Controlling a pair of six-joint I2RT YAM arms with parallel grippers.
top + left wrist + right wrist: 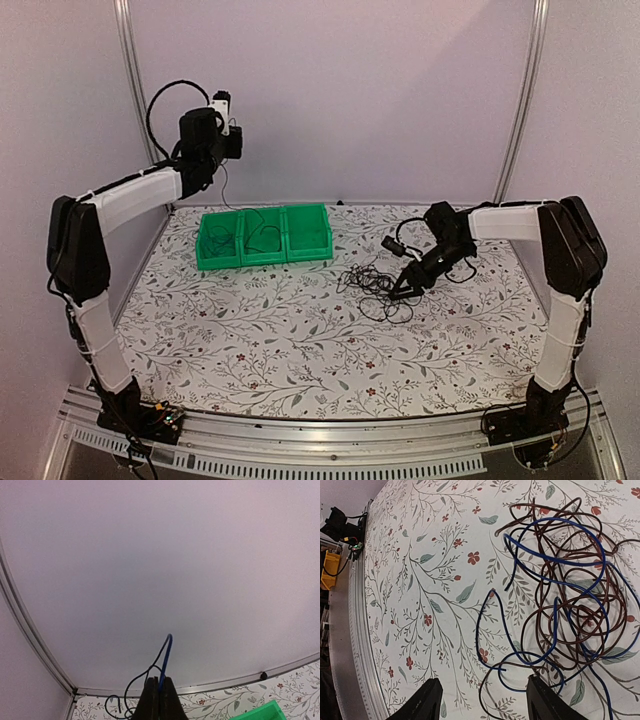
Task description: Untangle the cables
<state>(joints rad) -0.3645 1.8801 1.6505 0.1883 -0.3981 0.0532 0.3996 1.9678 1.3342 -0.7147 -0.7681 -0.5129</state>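
Our left jaws, upper left in the top view, are clamped shut on a blue cable [167, 650]; we should lower it slowly into the green bins [265, 262]. Of 3 compartments, the middle holds a black cord [262, 232]. Right jaws hang partly open, empty, over the tangle [565, 595] centre-right on the tabletop [250, 330].

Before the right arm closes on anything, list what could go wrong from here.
1. The right gripper hangs open over the tangle, where blue and dark strands cross; closing may pinch several and tighten it.
2. The left gripper is shut on a blue cable, raised high above the green bins; it may slip free.
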